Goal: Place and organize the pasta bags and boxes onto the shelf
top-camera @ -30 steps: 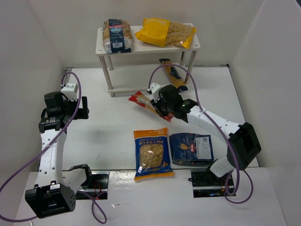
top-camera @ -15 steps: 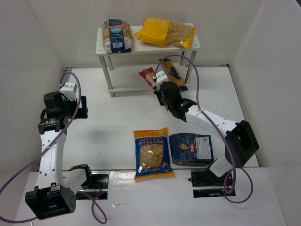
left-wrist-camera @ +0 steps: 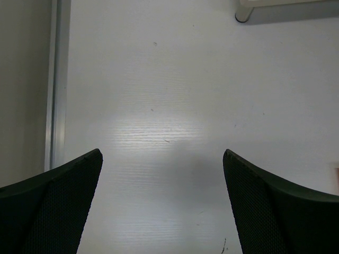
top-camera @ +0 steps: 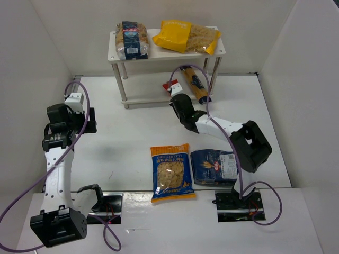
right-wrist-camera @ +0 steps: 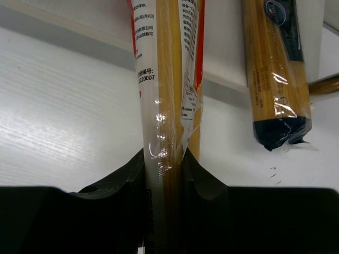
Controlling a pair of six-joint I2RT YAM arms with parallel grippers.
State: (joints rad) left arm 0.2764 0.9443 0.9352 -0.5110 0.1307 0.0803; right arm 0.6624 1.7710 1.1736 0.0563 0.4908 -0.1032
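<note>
Spaghetti packet (right-wrist-camera: 164,79) in right pincer (right-wrist-camera: 164,161), left pincer (left-wrist-camera: 161,156) spread

Hidden and cropped parts

From above, most of the red spaghetti packet (top-camera: 170,85) is covered by the right gripper (top-camera: 175,95). In the right wrist view, its far end and that of the yellow spaghetti packet (right-wrist-camera: 275,79) are cut off by the top edge.
</note>
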